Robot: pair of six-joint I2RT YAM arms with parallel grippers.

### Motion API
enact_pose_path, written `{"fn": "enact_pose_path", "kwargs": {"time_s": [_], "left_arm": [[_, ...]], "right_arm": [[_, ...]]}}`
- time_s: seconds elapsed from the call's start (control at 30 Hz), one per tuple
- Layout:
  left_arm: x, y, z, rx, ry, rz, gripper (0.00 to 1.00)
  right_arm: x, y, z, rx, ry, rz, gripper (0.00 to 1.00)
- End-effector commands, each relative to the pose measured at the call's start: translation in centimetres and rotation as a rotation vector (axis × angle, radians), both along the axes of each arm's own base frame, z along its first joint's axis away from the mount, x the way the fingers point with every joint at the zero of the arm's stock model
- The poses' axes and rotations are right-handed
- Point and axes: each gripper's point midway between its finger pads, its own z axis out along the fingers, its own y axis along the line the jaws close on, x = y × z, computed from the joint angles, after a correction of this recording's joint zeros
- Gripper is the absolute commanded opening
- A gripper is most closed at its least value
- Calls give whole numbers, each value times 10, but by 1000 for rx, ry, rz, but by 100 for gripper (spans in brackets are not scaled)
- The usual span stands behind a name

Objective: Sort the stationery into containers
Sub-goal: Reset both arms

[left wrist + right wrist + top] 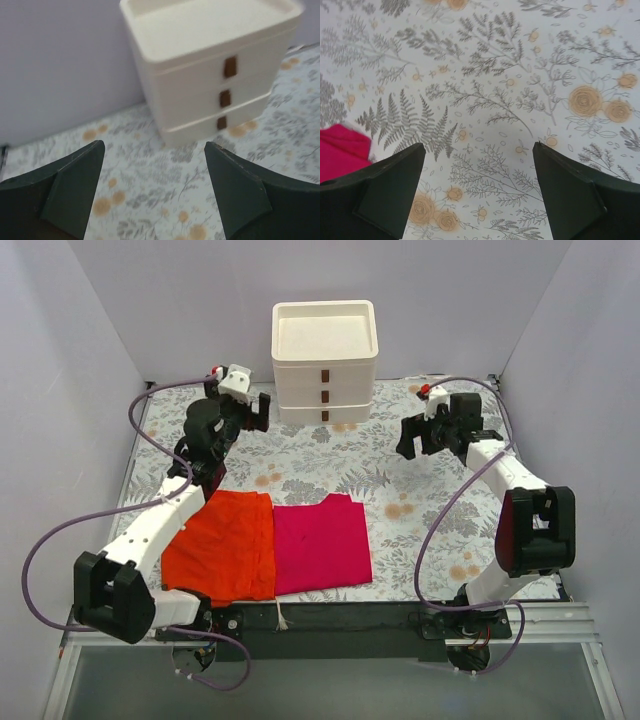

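On floral cloth, boxy plastic drawers

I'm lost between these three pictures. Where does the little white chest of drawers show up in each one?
Top view: the chest of drawers is at top centre, against the back wall.
Left wrist view: upper right, beyond the open left gripper.
Right wrist view: not in it; only a corner of the pink cloth shows at the left edge.
Shared landmark: the flowered table cover, seen in all three.

Drawer unit at back, orange cloth touching magenta cloth nr front.
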Motion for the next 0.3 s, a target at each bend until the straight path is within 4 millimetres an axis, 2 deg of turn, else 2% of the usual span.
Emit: {"fn": "enact_pose_path", "kwargs": {"time_s": [0.0,0.07,0.1,0.17,0.27], "left_arm": [[7,43,-105,-41,292,140,82],[7,47,-119,-68,354,139,82],[11,56,-123,-96,386,170,82],[9,65,-135,-156,448,203,82],[5,68,-138,-180,433,188,82]], "right_arm": [[22,-25,23,-4,75,-263,98],[17,-35,20,-59,118,-295,98],[17,-39,19,-84,128,-306,98],[18,-47,28,-121,122,-322,98],[16,-50,47,-136,63,-312,98]]}}
